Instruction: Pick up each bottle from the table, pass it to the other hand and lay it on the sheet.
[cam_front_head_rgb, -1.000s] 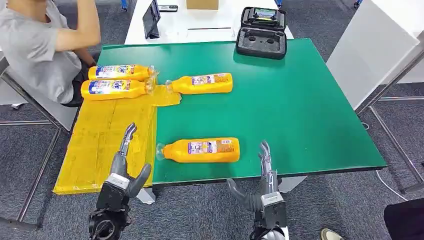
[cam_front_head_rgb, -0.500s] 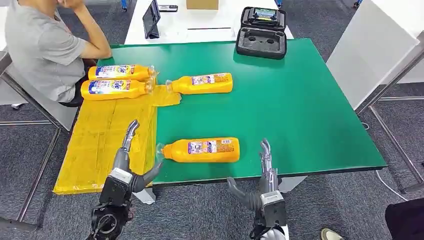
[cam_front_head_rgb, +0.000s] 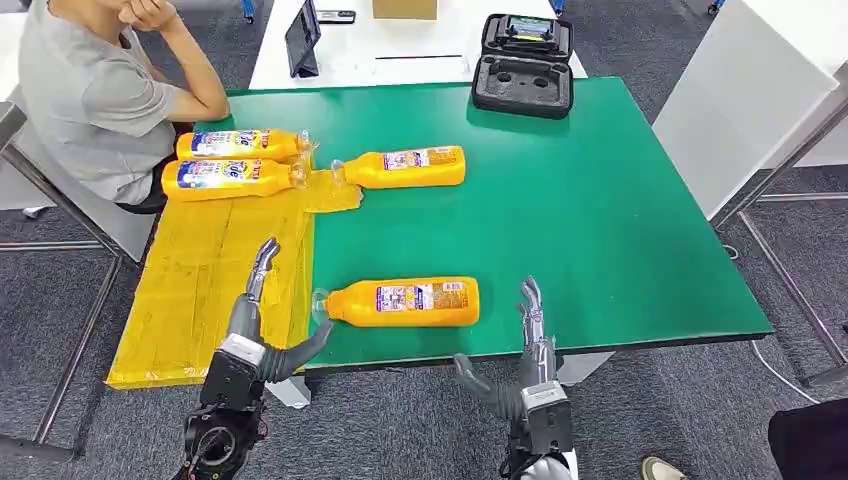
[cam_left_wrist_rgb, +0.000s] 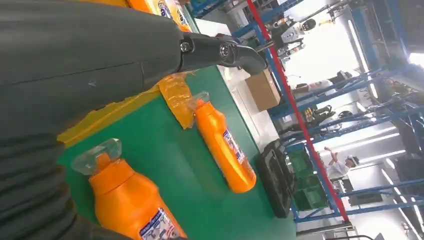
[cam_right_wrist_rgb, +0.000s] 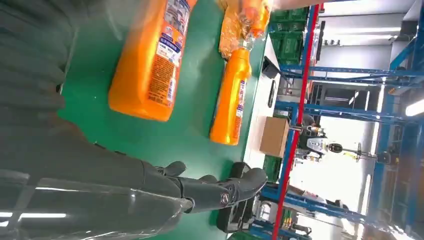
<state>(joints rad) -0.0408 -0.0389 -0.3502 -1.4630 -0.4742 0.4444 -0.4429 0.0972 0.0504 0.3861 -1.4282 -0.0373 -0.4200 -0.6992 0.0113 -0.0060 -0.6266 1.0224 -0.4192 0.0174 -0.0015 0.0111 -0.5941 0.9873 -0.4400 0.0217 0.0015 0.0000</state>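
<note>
An orange bottle (cam_front_head_rgb: 402, 301) lies on its side near the green table's front edge, cap toward the yellow sheet (cam_front_head_rgb: 215, 270); it also shows in the wrist views (cam_left_wrist_rgb: 129, 202) (cam_right_wrist_rgb: 149, 60). A second orange bottle (cam_front_head_rgb: 402, 167) lies farther back, its cap at the sheet's corner. Two more bottles (cam_front_head_rgb: 232, 160) lie side by side on the sheet's far end. My left hand (cam_front_head_rgb: 258, 330) is open over the sheet's front part, thumb reaching toward the near bottle's cap. My right hand (cam_front_head_rgb: 520, 355) is open at the table's front edge, right of that bottle.
A person in a grey shirt (cam_front_head_rgb: 85, 95) sits at the table's far left corner, elbow near the sheet. A black open case (cam_front_head_rgb: 523, 65) stands at the back. A white table (cam_front_head_rgb: 370, 40) with a tablet and box lies behind. A white panel (cam_front_head_rgb: 745, 100) stands right.
My left hand has shifted slightly right and its thumb has stretched toward the near bottle's cap. The person has lowered an arm and now props the chin on a hand. Right hand unchanged.
</note>
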